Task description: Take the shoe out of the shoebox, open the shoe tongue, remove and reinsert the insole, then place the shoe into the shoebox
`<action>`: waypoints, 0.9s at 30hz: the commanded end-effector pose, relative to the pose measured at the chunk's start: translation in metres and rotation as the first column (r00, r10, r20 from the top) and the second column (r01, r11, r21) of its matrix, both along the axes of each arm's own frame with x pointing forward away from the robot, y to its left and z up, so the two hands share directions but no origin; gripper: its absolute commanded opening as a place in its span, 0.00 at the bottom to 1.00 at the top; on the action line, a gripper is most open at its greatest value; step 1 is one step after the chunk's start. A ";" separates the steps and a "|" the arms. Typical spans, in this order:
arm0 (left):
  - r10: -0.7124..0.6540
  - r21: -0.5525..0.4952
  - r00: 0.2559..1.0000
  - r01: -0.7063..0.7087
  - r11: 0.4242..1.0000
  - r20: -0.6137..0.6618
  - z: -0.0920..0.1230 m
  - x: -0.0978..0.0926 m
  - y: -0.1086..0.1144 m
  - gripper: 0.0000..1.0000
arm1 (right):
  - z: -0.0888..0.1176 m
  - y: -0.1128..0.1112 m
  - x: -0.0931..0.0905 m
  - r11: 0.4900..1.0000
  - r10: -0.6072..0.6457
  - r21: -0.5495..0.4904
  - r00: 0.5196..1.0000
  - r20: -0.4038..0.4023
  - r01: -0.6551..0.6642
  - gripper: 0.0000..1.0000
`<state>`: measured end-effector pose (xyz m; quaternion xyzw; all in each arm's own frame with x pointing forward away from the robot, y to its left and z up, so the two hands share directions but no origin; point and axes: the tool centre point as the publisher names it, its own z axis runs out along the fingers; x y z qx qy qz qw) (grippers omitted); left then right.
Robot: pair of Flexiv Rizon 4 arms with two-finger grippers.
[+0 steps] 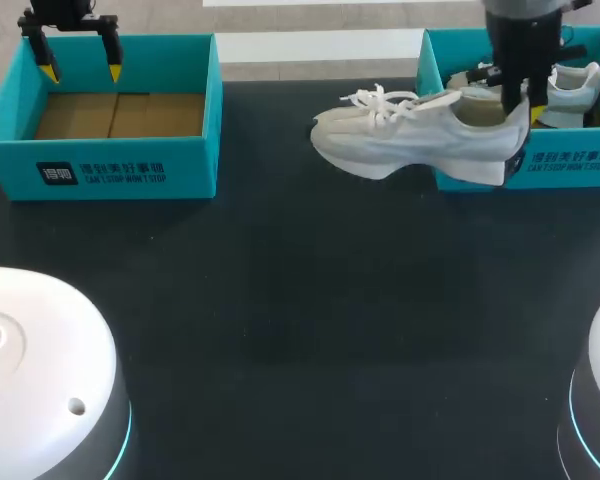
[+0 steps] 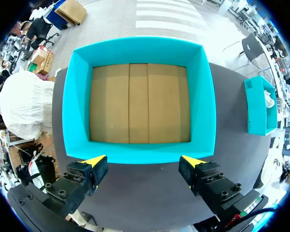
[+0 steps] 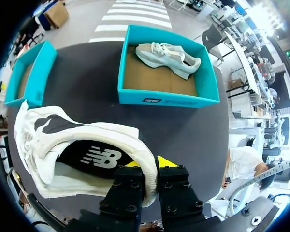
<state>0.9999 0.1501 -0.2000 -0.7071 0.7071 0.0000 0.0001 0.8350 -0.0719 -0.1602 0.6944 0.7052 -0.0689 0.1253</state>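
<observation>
Two teal boxes stand along the far edge of the dark surface (image 1: 280,350): the left shoebox (image 1: 100,165) at its far left corner and the right shoebox (image 1: 570,165) at its far right corner. The right end effector (image 3: 149,163) is clamped on the heel collar of a white shoe (image 1: 410,140), one finger inside the opening and one outside. The shoe hangs sole down over the right shoebox's near left corner, its toe pointing toward the left edge, laces loose on top. A dark insole (image 3: 94,157) shows inside it. A second shoe (image 3: 169,55) lies in the right shoebox. The left end effector (image 2: 145,162) hovers over the left shoebox's near wall, fingers spread wide and gripping nothing; brown cardboard lines that box's floor.
</observation>
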 end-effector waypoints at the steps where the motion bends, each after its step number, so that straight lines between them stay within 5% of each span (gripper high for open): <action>1: 0.000 0.000 1.000 0.000 1.000 0.000 0.000 0.000 0.000 1.00 | -0.002 0.003 0.006 1.000 0.006 -0.011 1.000 -0.010 -0.006 0.00; 20: 0.000 0.000 1.000 0.000 1.000 0.000 0.000 0.000 0.000 1.00 | -0.002 0.003 0.006 1.000 0.006 -0.011 1.000 -0.010 -0.006 0.00; 27: 0.000 0.000 1.000 0.000 1.000 0.000 0.000 0.000 0.000 1.00 | -0.014 0.044 -0.027 0.998 -0.040 -0.049 0.999 -0.010 0.039 0.00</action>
